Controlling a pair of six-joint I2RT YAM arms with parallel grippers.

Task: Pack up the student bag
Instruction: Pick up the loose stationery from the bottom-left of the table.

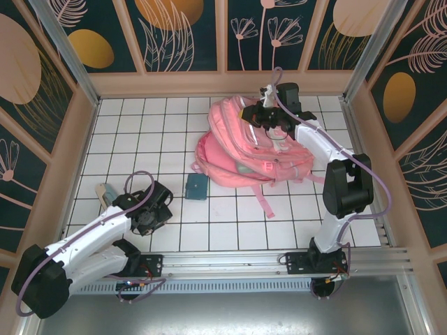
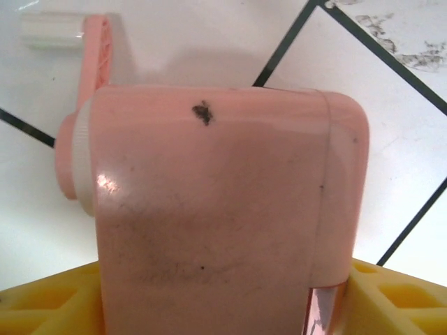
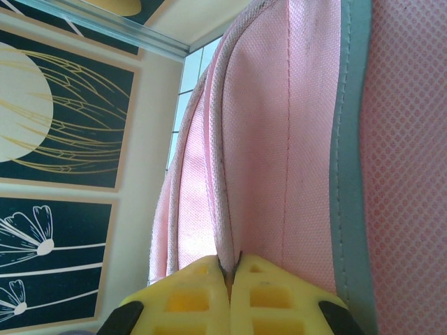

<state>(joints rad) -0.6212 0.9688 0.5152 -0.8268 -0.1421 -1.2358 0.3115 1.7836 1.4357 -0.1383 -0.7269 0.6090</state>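
Pinching a fold of pink cloth, the right gripper (image 3: 229, 271) has its yellow fingers (image 3: 188, 296) pressed tight together on a stitched edge of the student bag (image 3: 279, 139). Close up, the cloth is a fine pink weave with a line of stitching down it. A grey binding strip runs beside it, and past that lies a panel of dotted pink mesh. From above, this grip sits at the far upper part of the bag, which lies slumped near the back middle of the white tiled desk (image 1: 126, 132). The bag is the largest thing there, soft and crumpled, in two shades of pink. It has a pale stripe across its front pocket and a pink strap (image 1: 264, 202) trailing toward the near edge. A flat teal item (image 1: 196, 186) lies just beside the bag's lower left corner.

Well apart, at the near left of the desk, the left gripper (image 2: 223, 300) has a yellow finger on each side of a small pink box-like item (image 2: 223, 209) with a pink crank ending in a white handle; whether the fingers clamp it or merely flank it cannot be told
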